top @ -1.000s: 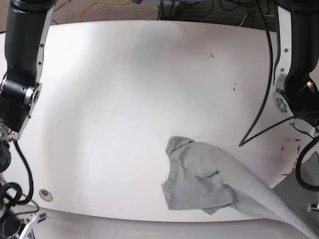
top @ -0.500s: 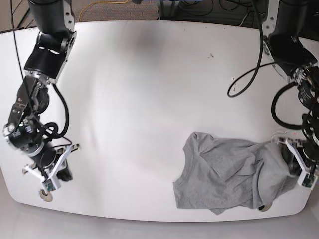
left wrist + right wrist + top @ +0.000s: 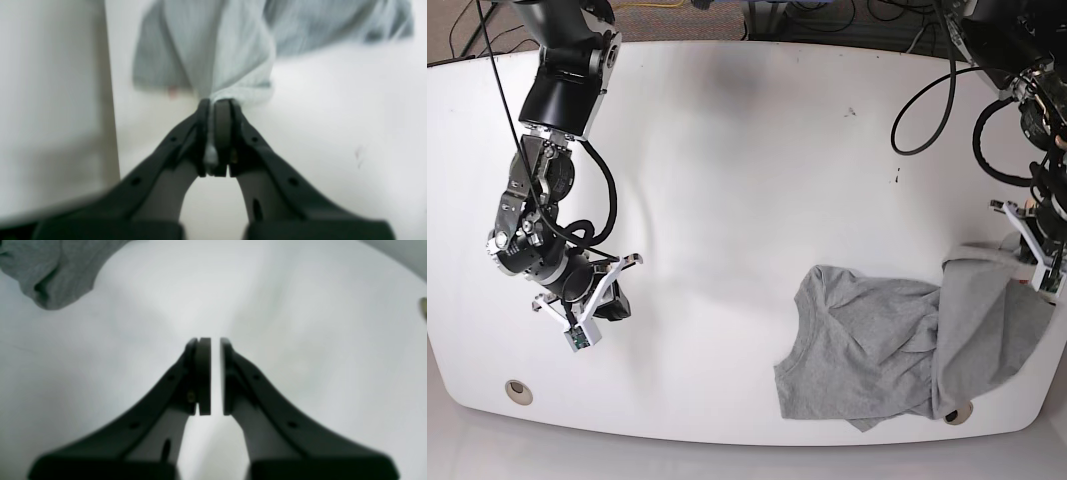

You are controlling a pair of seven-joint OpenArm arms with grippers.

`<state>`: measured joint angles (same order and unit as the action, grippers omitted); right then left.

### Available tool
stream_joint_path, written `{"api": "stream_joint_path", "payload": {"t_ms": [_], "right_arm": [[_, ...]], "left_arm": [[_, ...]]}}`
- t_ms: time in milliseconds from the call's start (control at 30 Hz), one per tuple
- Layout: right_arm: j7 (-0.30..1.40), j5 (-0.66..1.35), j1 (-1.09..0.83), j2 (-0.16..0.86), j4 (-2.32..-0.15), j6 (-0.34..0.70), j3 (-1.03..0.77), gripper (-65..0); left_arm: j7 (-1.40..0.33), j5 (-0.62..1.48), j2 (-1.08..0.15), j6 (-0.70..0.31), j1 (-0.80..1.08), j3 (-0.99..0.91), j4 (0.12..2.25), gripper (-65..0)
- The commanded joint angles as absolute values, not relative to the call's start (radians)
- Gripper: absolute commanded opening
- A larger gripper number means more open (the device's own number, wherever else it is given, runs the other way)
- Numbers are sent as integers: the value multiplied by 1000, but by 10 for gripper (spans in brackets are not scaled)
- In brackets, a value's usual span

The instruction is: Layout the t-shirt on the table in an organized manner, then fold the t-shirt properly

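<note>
The grey t-shirt (image 3: pixel 877 345) lies crumpled near the front right of the white table (image 3: pixel 727 180). My left gripper (image 3: pixel 1025 264) is shut on its right edge and holds that part raised off the surface. In the left wrist view the fingertips (image 3: pixel 215 105) pinch a bunched fold of the t-shirt (image 3: pixel 220 50) above the table (image 3: pixel 333 126). My right gripper (image 3: pixel 613 304) hovers over bare table at the left, far from the cloth. Its pads (image 3: pixel 203 373) stand almost together with nothing between them, and a t-shirt corner (image 3: pixel 50 273) shows at the top left. No lettering is visible.
One round grommet hole (image 3: pixel 518 391) sits near the front left corner, and another (image 3: pixel 957 414) peeks out under the shirt's hem. Black cables (image 3: pixel 927 90) hang by the arm at the right. The table's front edge (image 3: pixel 727 435) runs close below the shirt.
My left gripper has carried the shirt's right edge away from the front edge, stretching it upward. My right arm has swung in over the table's left side.
</note>
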<state>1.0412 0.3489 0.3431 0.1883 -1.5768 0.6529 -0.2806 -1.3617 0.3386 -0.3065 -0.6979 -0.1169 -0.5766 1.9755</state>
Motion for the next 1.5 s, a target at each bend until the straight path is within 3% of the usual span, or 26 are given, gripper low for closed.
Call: {"api": "stream_joint_path", "payload": {"t_ms": [0, 167, 300, 933, 1133, 1467], "right_arm": [[980, 357, 389, 200, -1521, 647, -285, -531], [914, 358, 392, 202, -1420, 647, -282, -425], [898, 358, 409, 206, -1377, 647, -242, -385], [892, 358, 409, 199, -1357, 647, -79, -382], [892, 363, 409, 199, -1357, 647, -27, -382], [891, 357, 432, 147, -1354, 647, -10, -380]], "left_arm": [[-1339, 346, -360, -698, -90, -605, 1992, -650], [-1337, 346, -387, -698, -8, -659, 1992, -650], [-1337, 346, -392, -698, 56, -710, 1992, -650], [-1336, 346, -386, -698, 403, -898, 1992, -650], [-1328, 346, -384, -698, 481, -868, 1992, -650], [-1254, 344, -354, -698, 456, -783, 1992, -650]]}}
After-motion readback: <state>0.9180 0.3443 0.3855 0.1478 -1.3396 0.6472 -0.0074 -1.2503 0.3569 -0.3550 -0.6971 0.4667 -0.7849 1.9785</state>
